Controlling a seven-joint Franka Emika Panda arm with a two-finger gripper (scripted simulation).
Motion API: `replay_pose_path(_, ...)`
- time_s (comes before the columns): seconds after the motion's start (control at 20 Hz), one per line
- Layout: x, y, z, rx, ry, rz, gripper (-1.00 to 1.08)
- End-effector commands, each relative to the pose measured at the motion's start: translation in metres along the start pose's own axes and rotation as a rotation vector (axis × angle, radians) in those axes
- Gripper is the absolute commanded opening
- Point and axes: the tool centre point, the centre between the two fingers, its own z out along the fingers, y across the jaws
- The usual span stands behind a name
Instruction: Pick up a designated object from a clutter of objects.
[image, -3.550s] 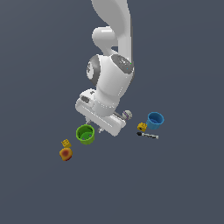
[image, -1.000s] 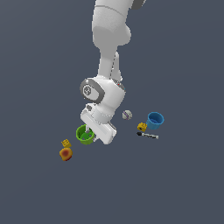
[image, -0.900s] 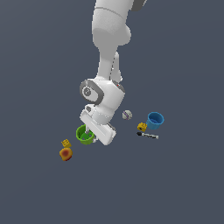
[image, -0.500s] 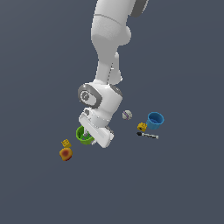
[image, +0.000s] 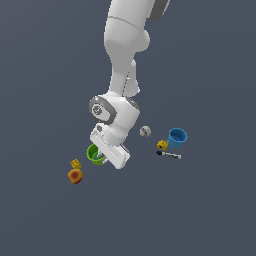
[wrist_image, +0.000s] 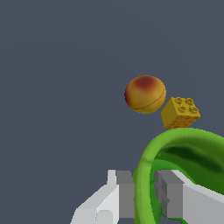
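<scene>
We see the end effector (wrist_image: 139, 197) astride the cup (wrist_image: 183, 170) rim, fingers not quite touching — closing off-centre could tip it.

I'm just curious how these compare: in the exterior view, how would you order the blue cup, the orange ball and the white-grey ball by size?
1. blue cup
2. orange ball
3. white-grey ball
The balls sit at different depths, so their true order is unsure.

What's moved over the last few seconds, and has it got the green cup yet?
The gripper has come down onto the green cup; its fingers now straddle the rim, one inside, one outside. The cup is not lifted. The blue cup, ball, cubes and marker stayed put.
</scene>
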Motion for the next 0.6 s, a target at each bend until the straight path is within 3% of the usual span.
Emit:
replay_pose_path(0.0, 0.0, 0.0, 0.0, 0.0, 0.0, 0.0, -1.0)
replay_pose_path(0.55, 0.005, -0.01, -0.022, 0.0, -0.001, -0.001, -1.0)
